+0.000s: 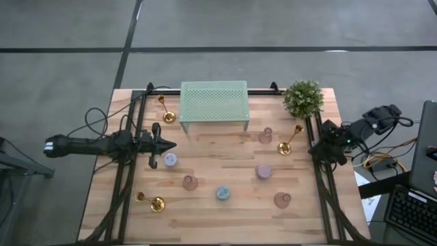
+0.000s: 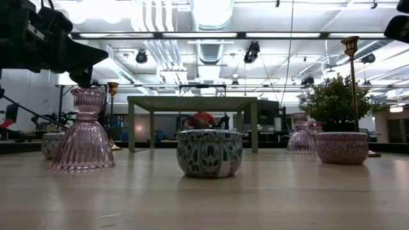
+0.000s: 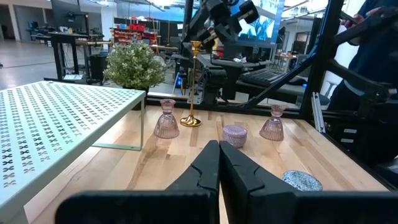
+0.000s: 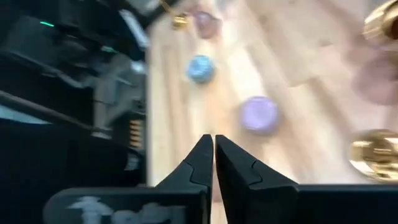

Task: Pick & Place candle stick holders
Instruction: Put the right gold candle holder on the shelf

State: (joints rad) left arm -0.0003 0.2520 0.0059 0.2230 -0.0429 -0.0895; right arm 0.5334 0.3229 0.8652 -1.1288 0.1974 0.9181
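Gold candle stick holders (image 1: 289, 141) untouched on desk – left gripper (image 1: 172, 144), right gripper (image 1: 313, 148) at side edges, fingers pressed together; spread before descending on stem

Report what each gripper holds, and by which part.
Nothing is held. The left gripper and right gripper are both shut and empty; all candle stick holders stand free.

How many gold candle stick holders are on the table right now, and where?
3. One candle stick holder stands left of the green mesh shelf, one at the right side below the potted plant, one near the front-left corner. None seems hidden.
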